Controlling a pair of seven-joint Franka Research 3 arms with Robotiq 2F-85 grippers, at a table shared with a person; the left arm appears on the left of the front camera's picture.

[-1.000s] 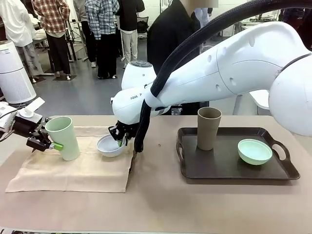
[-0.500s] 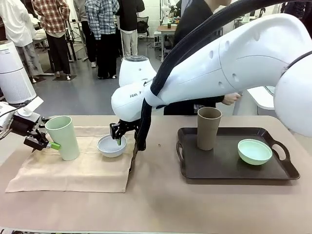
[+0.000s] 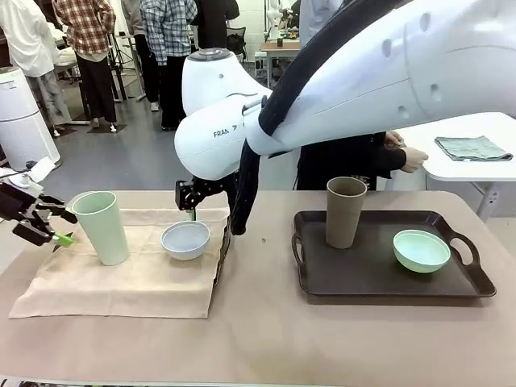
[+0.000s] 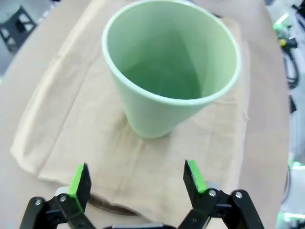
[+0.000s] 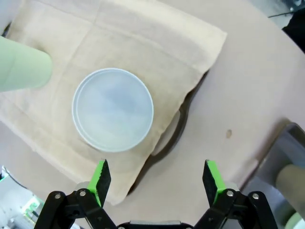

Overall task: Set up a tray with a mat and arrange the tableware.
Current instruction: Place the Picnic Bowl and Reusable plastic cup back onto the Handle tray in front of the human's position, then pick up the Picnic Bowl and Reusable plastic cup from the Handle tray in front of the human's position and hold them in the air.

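Saw left gripper [image 3: 64, 228] spread wide, holding nothing, just left of pale green cup [image 3: 101, 227], apart from it. Right gripper [image 3: 187, 206] likewise spread, empty, hovering above white bowl [image 3: 185, 239]. I noted cup and bowl upright on beige mat [image 3: 121, 278]. Taupe-brown cup [image 3: 345, 211] and mint green bowl [image 3: 421, 250] stood in dark tray [image 3: 379, 280], right side.

I see a wide tan surface [image 3: 258, 339] stretching across the front view. On its left half sits a covered tray [image 3: 219, 270], hidden under a creased beige mat [image 3: 121, 282] except for a dark rim and handle at the mat's right edge and a bit of handle at its left edge. On the right half, well apart, lies an open dark tray [image 3: 363, 278] with a handle at each end, and a small dark speck [image 3: 263, 239] marks the bare stretch between them.
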